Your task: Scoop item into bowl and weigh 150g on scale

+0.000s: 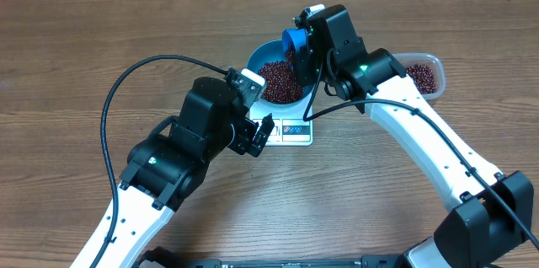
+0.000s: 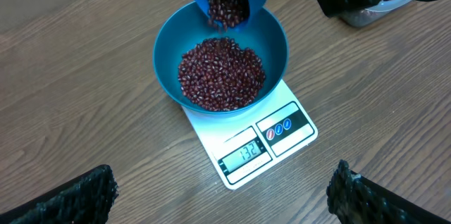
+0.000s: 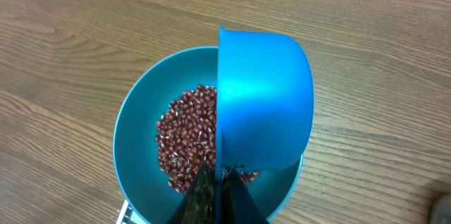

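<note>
**Scoop tipped over the bowl, scale reads 132**

We see the right claw point(image 1: 305, 47) pinched tight on the small blue scoop point(image 3: 264, 97). The scoop is tilted mouth-down over the bowl point(image 2: 169, 48), in the upper centre of the overhead view. Beans point(image 2: 220, 72) lie heaped in the bowl's bottom, and more sit in the scoop's mouth at the top of the left wrist view. The bowl stands on the scale point(image 2: 282, 136), whose display shows 132. The left claw point(image 1: 258, 133) is spread wide and holds nothing, by the scale's lower-left corner in the overhead view. A clear tub point(image 1: 424, 59) holding more beans rests on the worktop point(image 1: 84, 32) at the right.
</note>
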Motion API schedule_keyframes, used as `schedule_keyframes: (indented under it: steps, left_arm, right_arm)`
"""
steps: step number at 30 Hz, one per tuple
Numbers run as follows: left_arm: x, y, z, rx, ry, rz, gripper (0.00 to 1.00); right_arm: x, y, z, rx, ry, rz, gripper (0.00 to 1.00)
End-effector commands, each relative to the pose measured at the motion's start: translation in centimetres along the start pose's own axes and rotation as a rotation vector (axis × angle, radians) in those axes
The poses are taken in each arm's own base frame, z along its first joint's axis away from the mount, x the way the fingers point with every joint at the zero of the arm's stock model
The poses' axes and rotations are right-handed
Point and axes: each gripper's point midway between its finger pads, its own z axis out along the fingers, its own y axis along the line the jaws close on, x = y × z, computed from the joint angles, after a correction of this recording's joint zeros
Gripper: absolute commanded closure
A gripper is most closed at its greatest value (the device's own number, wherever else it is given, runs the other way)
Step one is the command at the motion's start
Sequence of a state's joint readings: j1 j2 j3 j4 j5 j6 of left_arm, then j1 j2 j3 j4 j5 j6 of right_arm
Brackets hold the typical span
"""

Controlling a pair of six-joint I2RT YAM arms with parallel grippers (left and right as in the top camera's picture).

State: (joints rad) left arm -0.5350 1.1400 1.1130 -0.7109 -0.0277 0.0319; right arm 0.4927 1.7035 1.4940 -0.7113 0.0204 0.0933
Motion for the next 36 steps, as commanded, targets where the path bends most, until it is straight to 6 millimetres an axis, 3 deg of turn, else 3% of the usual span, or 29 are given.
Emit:
schedule_keyframes:
  steps: [1,15,36]
  left_arm:
    - [0.0,0.3,0.0,-0.01,-0.001,-0.009,0.01]
    - [0.0,0.3,0.0,-0.01,-0.001,-0.009,0.0]
    - [0.0,0.3,0.0,-0.009,-0.001,-0.009,0.0]
  right_arm:
    - [-2.2,0.2,-2.4,0.012,-0.074,-0.056,0.96]
    - [-2.2,1.0,-3.4,0.093,-0.089,-0.2,0.96]
    - [-2.2,1.4,-3.4,0.098,-0.093,-0.204,0.96]
